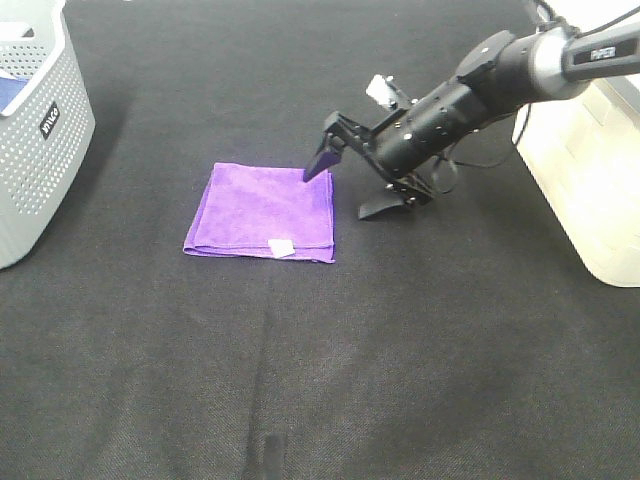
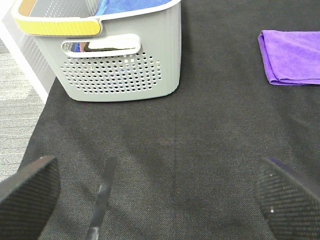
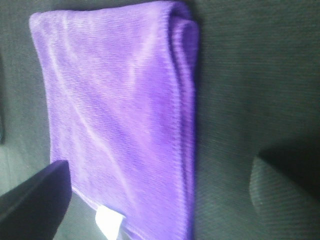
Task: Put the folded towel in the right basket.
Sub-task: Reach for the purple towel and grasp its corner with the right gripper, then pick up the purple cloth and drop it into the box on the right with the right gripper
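Right gripper [image 1: 347, 188]: jaws spread, low over black mat [image 1: 420, 340], straddling one edge of the folded towel [image 1: 262, 212]; far fingertip seemingly touching cloth. Towel flat, mostly beyond that tip. Right basket [image 1: 590, 180] behind the gripper, well apart, bare mat between. Left gripper [image 2: 160, 195] also spread.

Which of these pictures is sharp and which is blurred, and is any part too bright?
Right wrist view: soft all over, the folded towel blurred, its weave smeared. Left wrist view: sharp on the grey basket, with a bright reflection in its handle slot. Exterior high view: fairly sharp, but the right basket is overexposed, its walls almost washed out.
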Robot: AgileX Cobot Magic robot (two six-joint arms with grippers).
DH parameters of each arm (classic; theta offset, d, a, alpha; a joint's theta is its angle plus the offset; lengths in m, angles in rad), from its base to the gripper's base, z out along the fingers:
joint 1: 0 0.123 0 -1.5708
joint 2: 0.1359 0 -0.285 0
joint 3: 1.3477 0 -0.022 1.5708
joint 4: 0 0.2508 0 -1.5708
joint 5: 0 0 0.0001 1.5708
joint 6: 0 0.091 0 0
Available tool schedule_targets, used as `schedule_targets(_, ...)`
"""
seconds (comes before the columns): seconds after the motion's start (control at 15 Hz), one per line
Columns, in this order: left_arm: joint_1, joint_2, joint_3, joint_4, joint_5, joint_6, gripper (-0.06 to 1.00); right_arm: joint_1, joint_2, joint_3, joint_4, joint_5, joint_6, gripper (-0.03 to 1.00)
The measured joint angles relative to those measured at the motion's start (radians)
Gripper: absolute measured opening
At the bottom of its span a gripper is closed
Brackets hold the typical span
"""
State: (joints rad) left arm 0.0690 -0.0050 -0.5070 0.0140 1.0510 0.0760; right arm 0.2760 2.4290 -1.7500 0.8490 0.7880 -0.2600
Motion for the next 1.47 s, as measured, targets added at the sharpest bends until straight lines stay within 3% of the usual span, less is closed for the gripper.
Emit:
schedule_targets(0.33,0.0,0.0,0.0,0.001,0.0,0.0,0.99,0.128,0.068,-0.011,0.223,-0.09,-0.034,0.78)
schedule_targets(0.47,0.0,0.0,0.0,0.002,0.0,0.0,0.99,0.175,0.078,-0.016,0.249,-0.129,-0.052,0.64)
schedule_targets(0.53,0.0,0.0,0.0,0.002,0.0,0.0,0.99,0.189,0.087,-0.019,0.25,-0.145,-0.06,0.48)
schedule_targets(0.6,0.0,0.0,0.0,0.002,0.0,0.0,0.99,0.189,0.087,-0.019,0.25,-0.145,-0.06,0.48)
schedule_targets(0.67,0.0,0.0,0.0,0.002,0.0,0.0,0.99,0.189,0.093,-0.019,0.25,-0.146,-0.06,0.35)
schedule_targets(0.87,0.0,0.0,0.0,0.002,0.0,0.0,0.99,0.197,0.094,-0.034,0.2,-0.135,-0.074,0.07)
schedule_targets(1.07,0.0,0.0,0.0,0.002,0.0,0.0,0.99,0.197,0.075,-0.115,0.038,-0.058,-0.059,0.05)
schedule_targets(1.47,0.0,0.0,0.0,0.003,0.0,0.0,0.99,0.067,-0.155,-0.478,-0.32,0.35,0.14,0.05)
